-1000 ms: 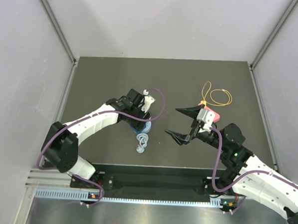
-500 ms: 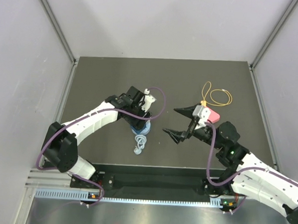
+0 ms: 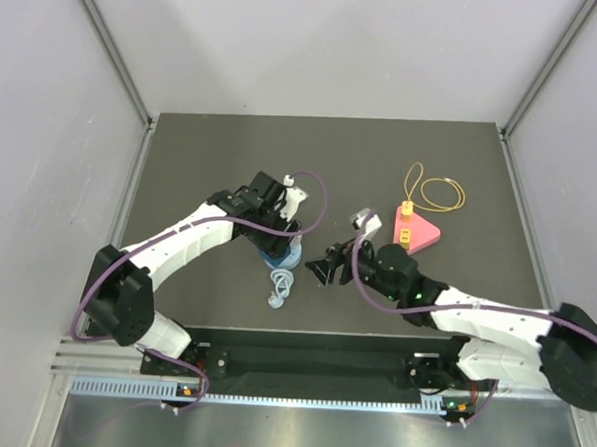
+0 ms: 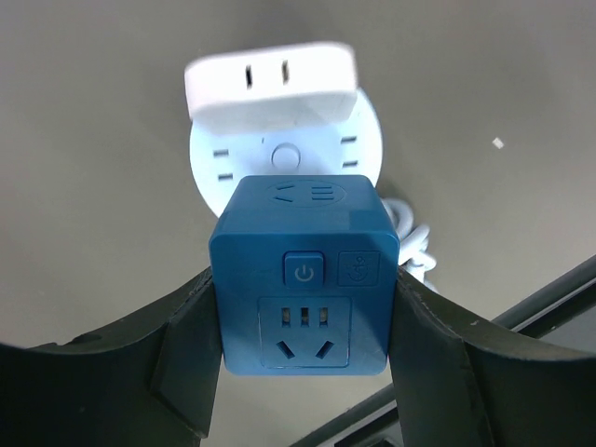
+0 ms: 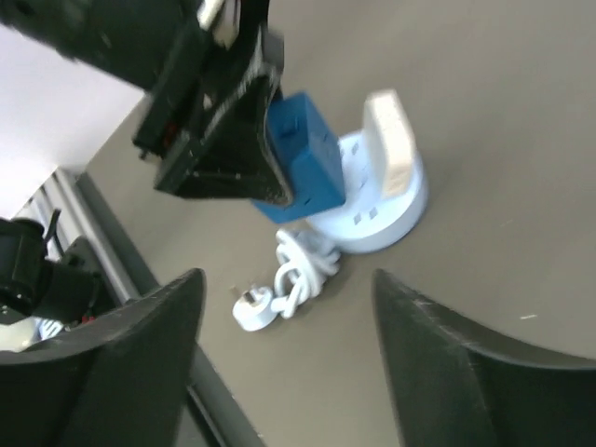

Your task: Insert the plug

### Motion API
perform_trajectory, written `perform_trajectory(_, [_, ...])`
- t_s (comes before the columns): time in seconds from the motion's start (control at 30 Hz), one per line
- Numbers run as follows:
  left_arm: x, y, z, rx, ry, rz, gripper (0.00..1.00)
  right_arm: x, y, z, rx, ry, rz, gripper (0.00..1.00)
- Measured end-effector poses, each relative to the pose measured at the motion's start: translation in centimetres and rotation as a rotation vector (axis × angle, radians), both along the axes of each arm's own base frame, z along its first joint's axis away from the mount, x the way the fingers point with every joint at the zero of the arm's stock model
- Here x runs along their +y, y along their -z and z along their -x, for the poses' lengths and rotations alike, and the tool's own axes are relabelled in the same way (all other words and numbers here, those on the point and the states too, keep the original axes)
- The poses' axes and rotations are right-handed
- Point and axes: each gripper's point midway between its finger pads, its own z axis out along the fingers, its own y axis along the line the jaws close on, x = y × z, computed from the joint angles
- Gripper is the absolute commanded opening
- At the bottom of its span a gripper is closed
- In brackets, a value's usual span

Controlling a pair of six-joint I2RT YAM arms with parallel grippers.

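– Left wrist view: what is gripped, and how should it be handled?

– The blue cube plug [image 4: 303, 223] is clamped by two opposite flat sides in the left hand [image 4: 305, 279], whose fingers are partly closed against it. It is held over the near part of the round socket base [image 4: 365, 163], slightly tilted. Whether its pins have entered cannot be told, since its underside is hidden. It is judged to be light, rigid moulded plastic with smooth faces, so a slip under a downward push is possible. The side faces seem the right place to hold it, low enough that the push is carried squarely.

– And what is placed around the base?

– A white adapter [image 4: 270, 84] is seated on the far part of the base, just beside the cube, so little room is left there. The base looks light and may be shifted on the table [image 3: 181, 177] when pressed. A coiled cable [image 5: 298, 270] is lying against the near side of the base. To the right of the base, the right hand [image 5: 287, 277] is held with fingers spread wide and nothing between them. Well apart, further right of the base, a pink block [image 3: 418, 233] and a yellow wire [image 3: 423, 193] are seen, clear of the work.
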Motion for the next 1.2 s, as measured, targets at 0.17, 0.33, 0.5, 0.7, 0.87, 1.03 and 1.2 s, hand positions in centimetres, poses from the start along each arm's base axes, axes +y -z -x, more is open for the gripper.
perform_trajectory(0.17, [1.3, 1.1, 0.3, 0.033, -0.028, -0.018, 0.00, 3.0, 4.3, 0.9, 0.074, -0.067, 0.027, 0.59])
perform_trajectory(0.33, [1.9, 1.2, -0.1, 0.035, -0.039, -0.012, 0.00, 5.8, 7.7, 2.1, 0.096, -0.172, 0.030, 0.52])
perform_trajectory(0.5, [1.7, 1.2, 0.0, 0.040, -0.024, 0.003, 0.00, 7.3, 10.2, 3.5, 0.110, -0.245, 0.041, 0.46])
perform_trajectory(0.7, [1.1, 1.1, 0.3, 0.058, -0.006, 0.031, 0.00, 7.7, 10.9, 3.3, 0.092, -0.240, 0.036, 0.35])
perform_trajectory(0.87, [0.9, 1.1, 0.5, 0.065, -0.001, 0.042, 0.00, 7.6, 11.3, 2.7, 0.072, -0.220, 0.048, 0.33])
perform_trajectory(1.03, [1.0, 1.2, 0.5, 0.070, -0.002, 0.039, 0.00, 7.2, 13.3, 2.4, 0.085, -0.195, 0.094, 0.34])
perform_trajectory(1.2, [1.0, 1.2, 0.3, 0.064, -0.008, 0.034, 0.00, 6.9, 14.4, 1.9, 0.086, -0.167, 0.132, 0.19])
